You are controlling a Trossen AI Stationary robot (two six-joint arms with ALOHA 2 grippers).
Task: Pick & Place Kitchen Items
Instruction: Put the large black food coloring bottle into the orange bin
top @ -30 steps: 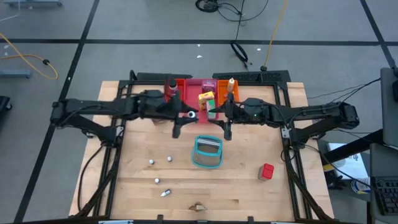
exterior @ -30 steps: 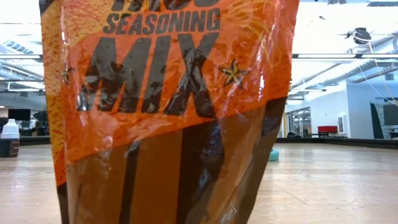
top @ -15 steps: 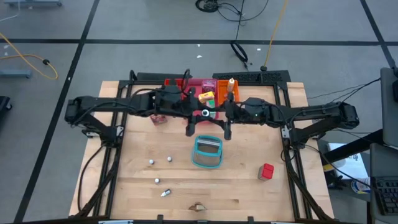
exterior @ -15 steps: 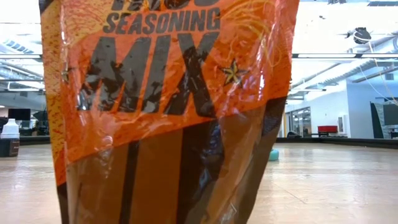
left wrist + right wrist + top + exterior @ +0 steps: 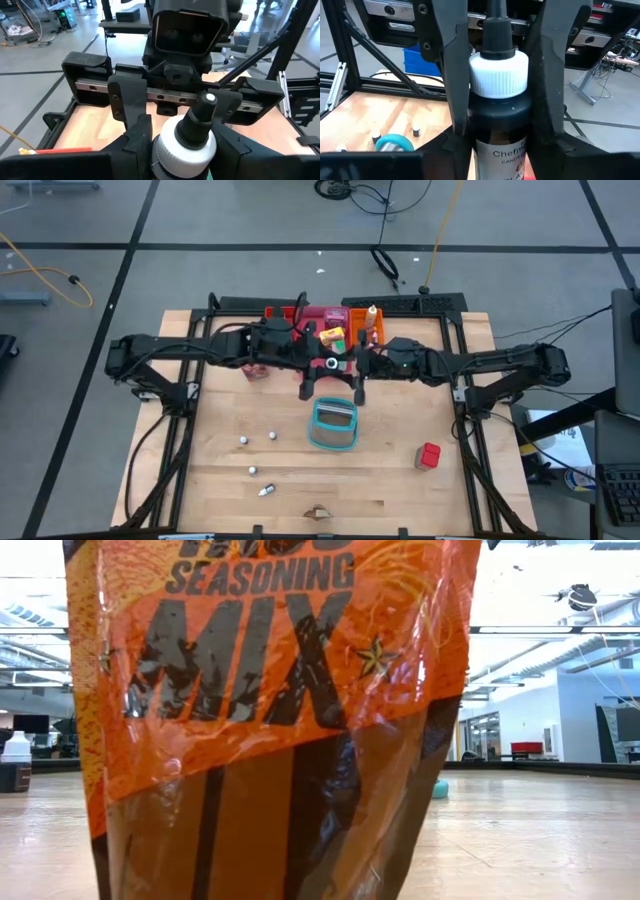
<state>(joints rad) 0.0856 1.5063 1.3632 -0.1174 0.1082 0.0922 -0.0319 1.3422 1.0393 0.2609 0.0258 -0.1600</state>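
A dark bottle (image 5: 497,125) with a white ribbed cap (image 5: 498,75) and a black nozzle stands upright between my two grippers, above the table's far middle. In the high view only its cap (image 5: 330,363) shows. My left gripper (image 5: 322,370) reaches in from the table's left and is shut on the bottle. My right gripper (image 5: 354,370) faces it from the right and is open. Its fingers (image 5: 122,97) stand on either side of the bottle, and I cannot tell whether they touch it. The teal basket (image 5: 333,425) lies on the table just nearer than both. My left gripper pinches the bottle's upper part, at the white cap (image 5: 182,150) and the shoulder below it, between its two fingers (image 5: 452,75). It comes in level from the table's left. The bottle is upright and lifted clear of the table, nozzle up.
Red, pink and orange trays (image 5: 320,315) line the far edge with a yellow carton (image 5: 332,335) and an orange bottle (image 5: 371,320). A red cube (image 5: 429,455) lies near right, small balls (image 5: 257,438) and caps (image 5: 260,480) near left. An orange seasoning packet (image 5: 270,690) blocks the low view.
My left gripper has carried the bottle toward the table's right, up to the middle, then stopped. My right gripper has edged left toward the bottle until its fingers flank it. The bottle has stayed upright.
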